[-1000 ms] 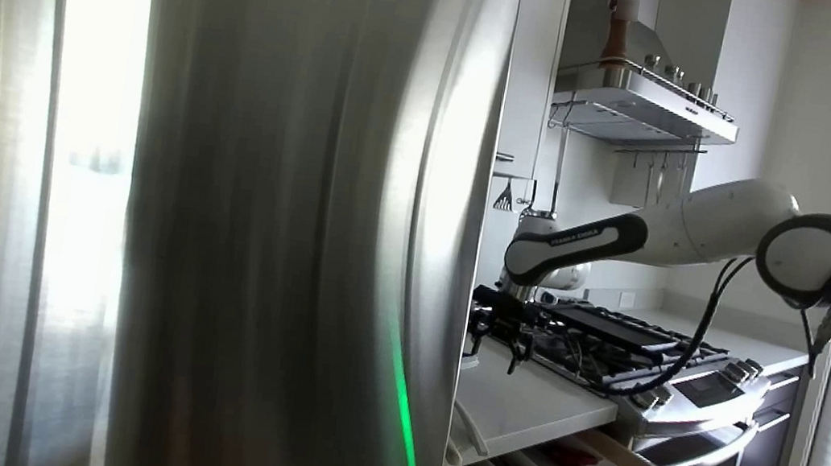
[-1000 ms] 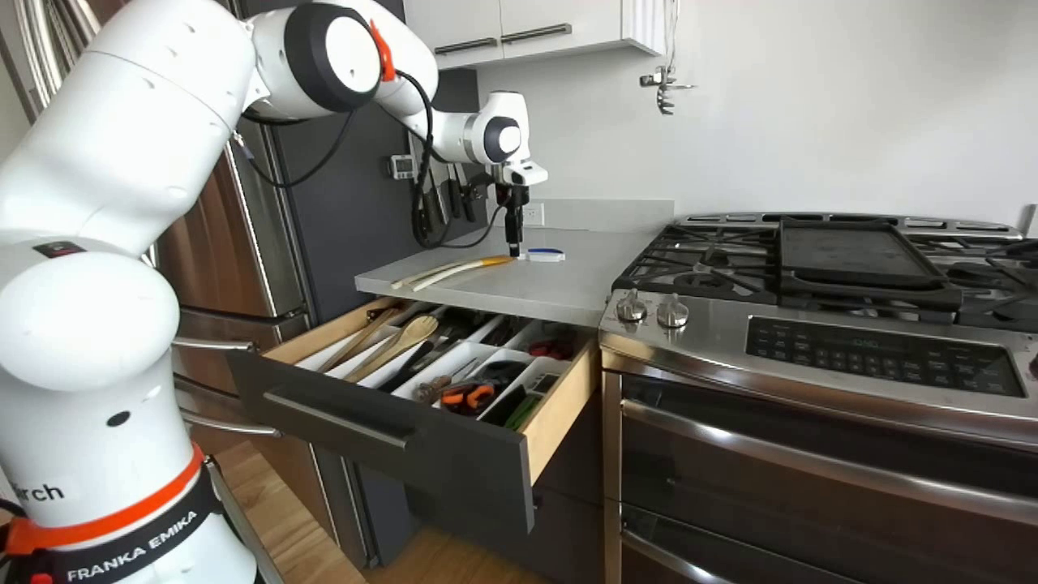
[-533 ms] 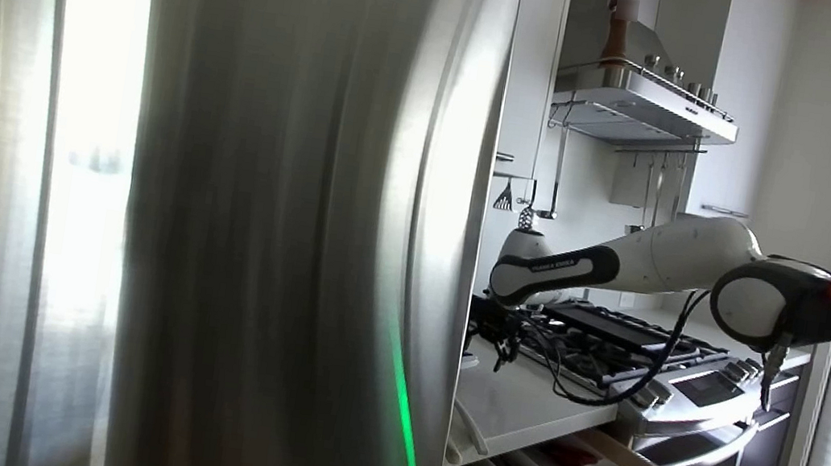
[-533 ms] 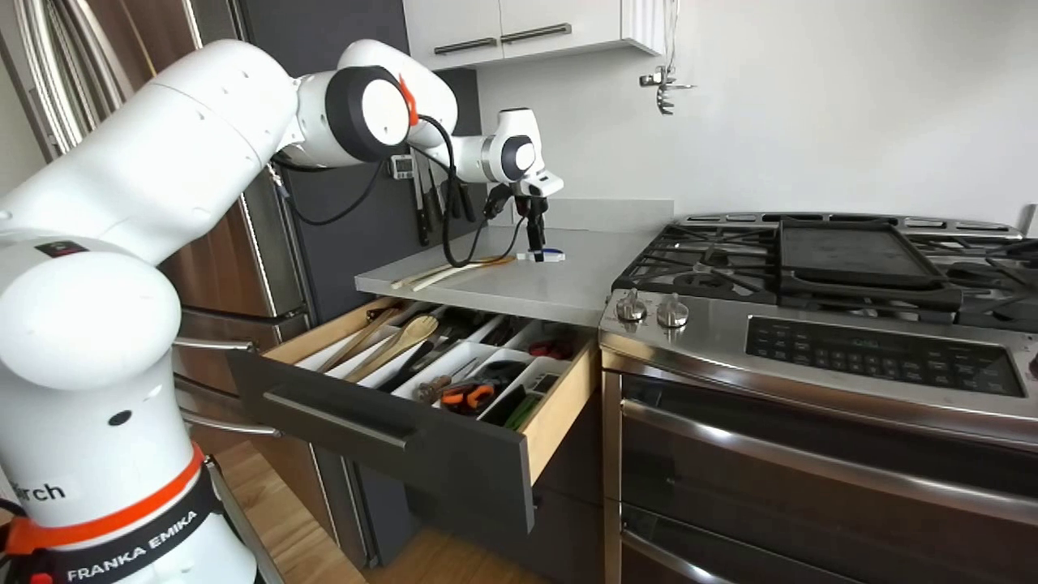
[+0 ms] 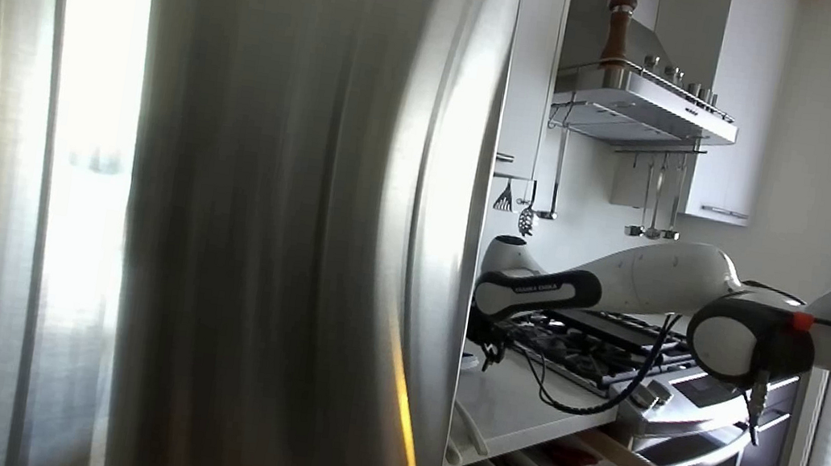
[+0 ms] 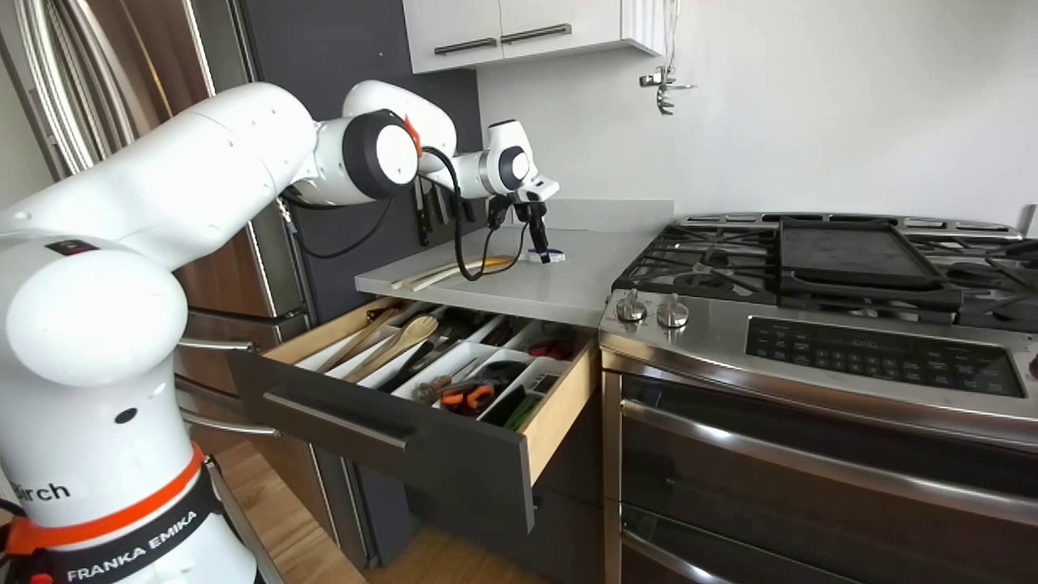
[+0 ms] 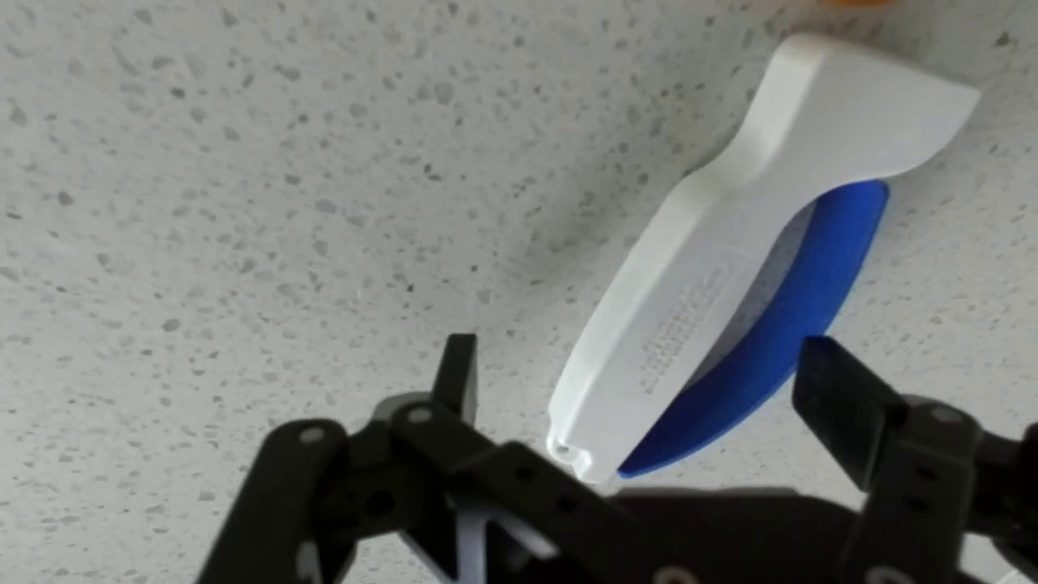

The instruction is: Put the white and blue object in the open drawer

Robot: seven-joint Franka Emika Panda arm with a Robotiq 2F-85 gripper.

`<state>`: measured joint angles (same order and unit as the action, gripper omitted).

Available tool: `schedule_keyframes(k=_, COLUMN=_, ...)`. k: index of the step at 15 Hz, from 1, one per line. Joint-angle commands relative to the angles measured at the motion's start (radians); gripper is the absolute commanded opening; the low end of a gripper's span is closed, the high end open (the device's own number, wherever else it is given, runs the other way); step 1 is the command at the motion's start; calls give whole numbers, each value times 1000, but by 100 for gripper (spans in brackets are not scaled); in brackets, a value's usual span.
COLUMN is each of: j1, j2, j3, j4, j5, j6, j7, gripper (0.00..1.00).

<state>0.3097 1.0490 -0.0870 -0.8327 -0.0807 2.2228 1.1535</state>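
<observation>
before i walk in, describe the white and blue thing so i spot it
Beside the stove, find the countertop above the open drawer. Beneath the gripper lies the white and blue object. The orange-ended utensil nearby lacks its curved blue strip.

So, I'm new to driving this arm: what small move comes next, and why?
Perhaps turn the open pincer slightly to line up with the white and blue tool: in the wrist view, it slants through the gap between the spread fingers, and one tip seems right at its blue side.
</observation>
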Motion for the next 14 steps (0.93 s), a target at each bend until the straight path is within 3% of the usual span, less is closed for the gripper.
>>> schedule_keyframes(k=1, j1=22, j2=97, j3=-30, j4=141, j5=-47, j6=-31, j7=-7, gripper=100)
schedule_keyframes(k=14, j1=25, j2=93, j3=-39, j4=189, j5=-76, j6=-290, j7=-158, gripper=100)
